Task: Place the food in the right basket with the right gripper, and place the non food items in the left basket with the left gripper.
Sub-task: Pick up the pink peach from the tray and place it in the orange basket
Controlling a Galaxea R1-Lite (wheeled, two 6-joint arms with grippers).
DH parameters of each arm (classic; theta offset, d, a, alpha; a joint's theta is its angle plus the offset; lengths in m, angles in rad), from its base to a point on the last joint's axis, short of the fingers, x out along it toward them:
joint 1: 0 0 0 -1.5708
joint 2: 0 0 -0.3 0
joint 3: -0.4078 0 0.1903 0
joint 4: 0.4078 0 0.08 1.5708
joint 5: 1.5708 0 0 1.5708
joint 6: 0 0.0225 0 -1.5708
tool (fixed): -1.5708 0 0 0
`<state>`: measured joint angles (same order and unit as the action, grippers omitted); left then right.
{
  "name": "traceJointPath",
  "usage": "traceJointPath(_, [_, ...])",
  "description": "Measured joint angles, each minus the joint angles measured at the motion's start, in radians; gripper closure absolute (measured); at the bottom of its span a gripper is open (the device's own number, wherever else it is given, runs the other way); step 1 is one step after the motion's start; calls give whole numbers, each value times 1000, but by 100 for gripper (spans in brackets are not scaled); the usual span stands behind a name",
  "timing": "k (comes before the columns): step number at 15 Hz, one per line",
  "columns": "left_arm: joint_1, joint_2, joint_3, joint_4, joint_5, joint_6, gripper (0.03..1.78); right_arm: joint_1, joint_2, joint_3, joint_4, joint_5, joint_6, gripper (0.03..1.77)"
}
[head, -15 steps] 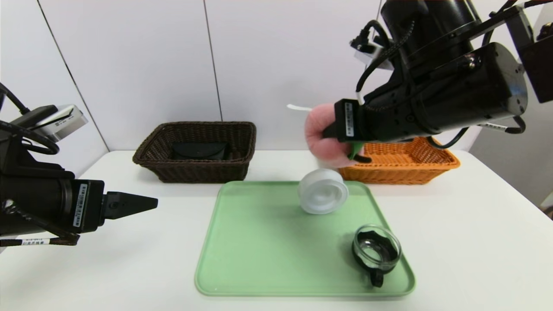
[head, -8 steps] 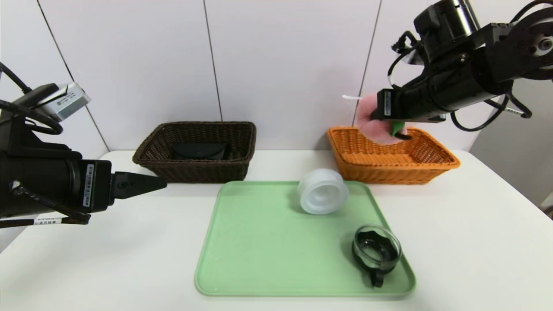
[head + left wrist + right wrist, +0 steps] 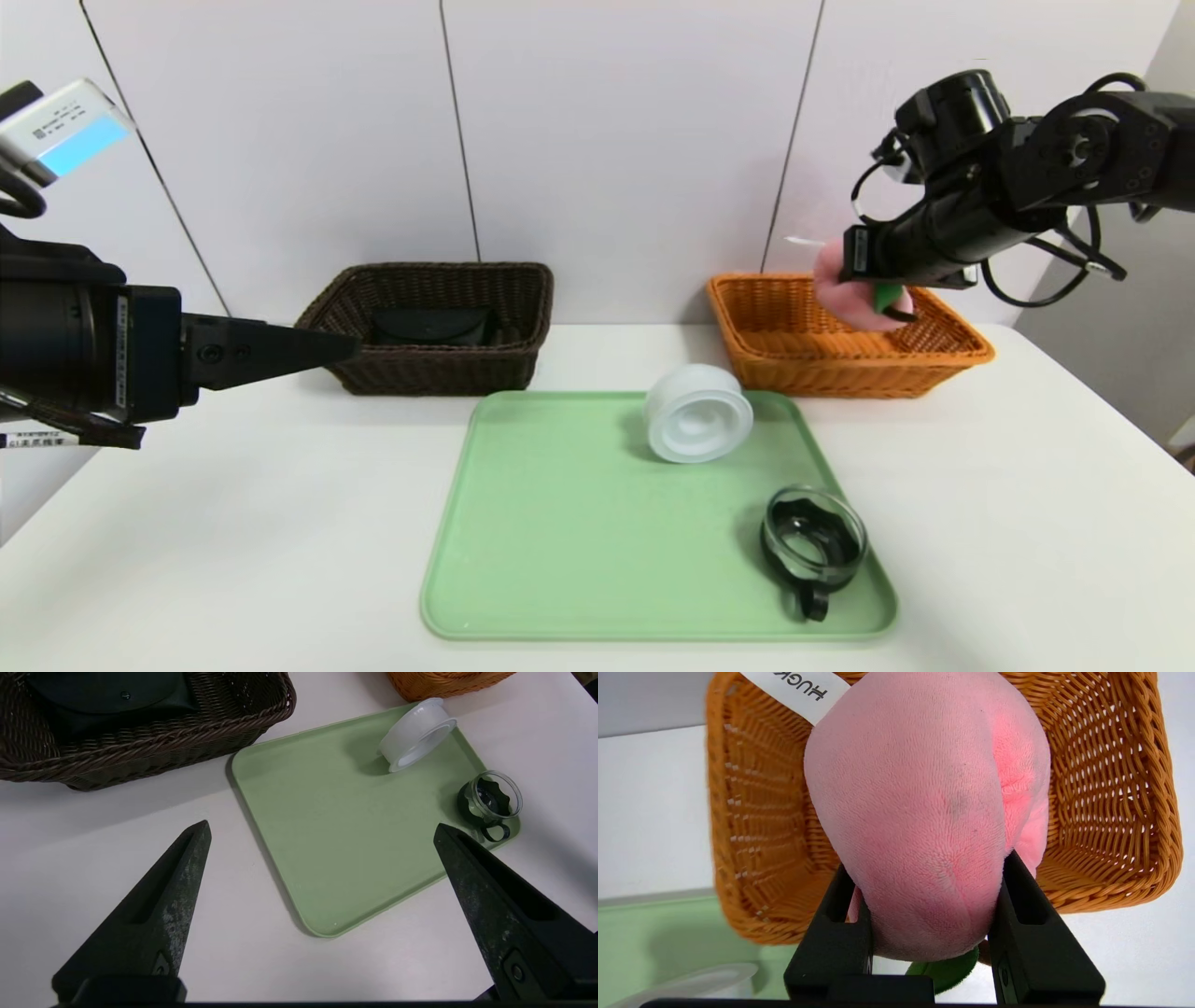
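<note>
Right end effector [image 3: 864, 280] clamps peach [image 3: 838, 291] over orange basket [image 3: 845, 359]; white table [image 3: 1027, 523], grey panelled wall [image 3: 616, 140].

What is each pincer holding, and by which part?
The right pincer squeezes the pink plush peach by its leaf end, above the orange basket. The left pincer holds nothing.

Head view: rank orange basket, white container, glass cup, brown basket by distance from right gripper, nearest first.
From the right gripper, holding the peach:
1. Orange basket, directly below.
2. White container, tray's far edge.
3. Glass cup, tray's near right corner.
4. Brown basket, far left.
</note>
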<state>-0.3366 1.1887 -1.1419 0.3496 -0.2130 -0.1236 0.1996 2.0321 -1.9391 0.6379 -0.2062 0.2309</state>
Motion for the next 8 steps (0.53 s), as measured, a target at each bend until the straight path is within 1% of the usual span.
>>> traceJointPath(3, [1,-3,-1,0,-1,2,12,-18,50,-6,-3,2,-9,114])
traceJointPath(4, [1,-3,1,0,-1,2,12,-22,64,-6,-4,2,-10,107])
traceJointPath(5, [1,-3,2,0,0,2,12,-26,76,-6,-3,8,-10,94])
traceJointPath(7, [0,-3,2,0,-1,2,12,-34,92,-7,-10,33,-7,74])
traceJointPath(8, [0,-2,0,0,-1,2,12,-35,97,-7,-18,35,-5,66])
